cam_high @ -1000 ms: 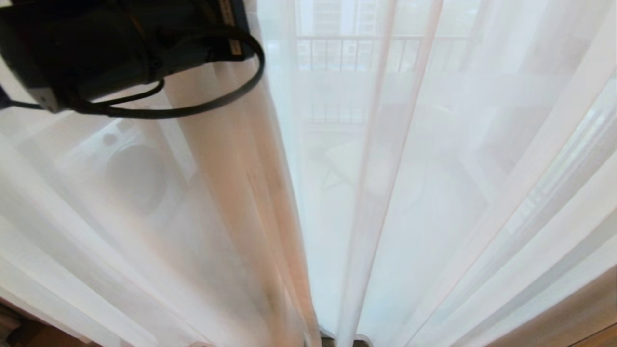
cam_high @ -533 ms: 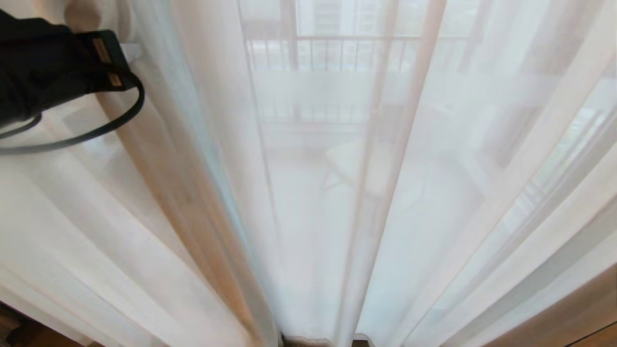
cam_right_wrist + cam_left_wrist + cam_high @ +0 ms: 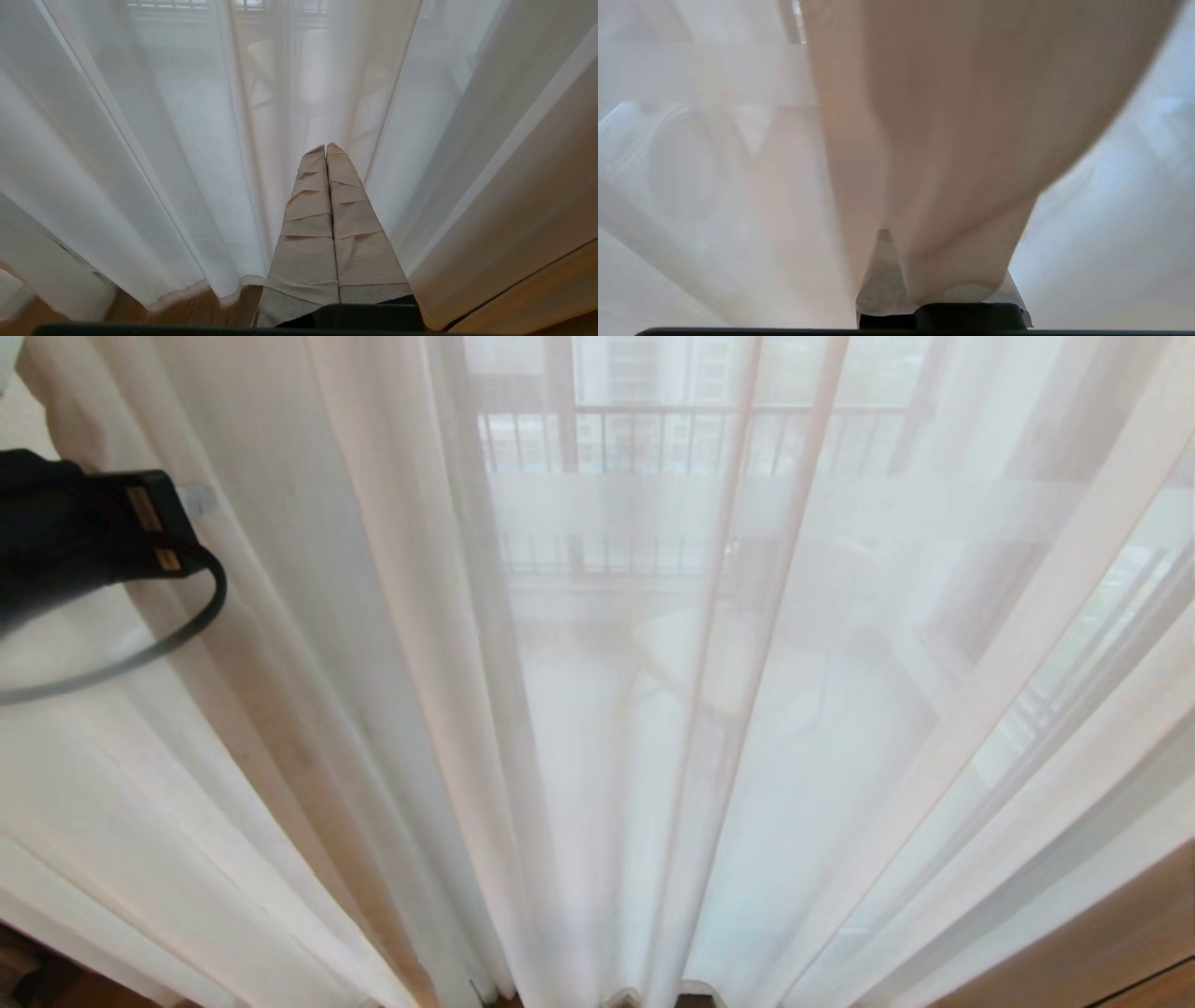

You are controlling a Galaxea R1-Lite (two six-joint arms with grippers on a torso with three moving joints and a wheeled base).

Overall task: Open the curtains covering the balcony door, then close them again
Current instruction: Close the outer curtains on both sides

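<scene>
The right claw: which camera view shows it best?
The right wrist view: the right claw shows whole, its fabric-wrapped fingers pressed together before the white sheers. The head view and the left wrist view do not show it.

no readable text, label, brand, number or sign anywhere, two small tan tags on the black wrist housing [image 3: 140, 527] beside the curtains [image 3: 392, 709], too blurred to make out any writing

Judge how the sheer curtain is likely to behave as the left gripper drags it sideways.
Probably floppy: the sheer curtain hangs in soft folds. Likely light, being see-through. The left gripper is shut on a bunched fold, which may slip out.
</scene>
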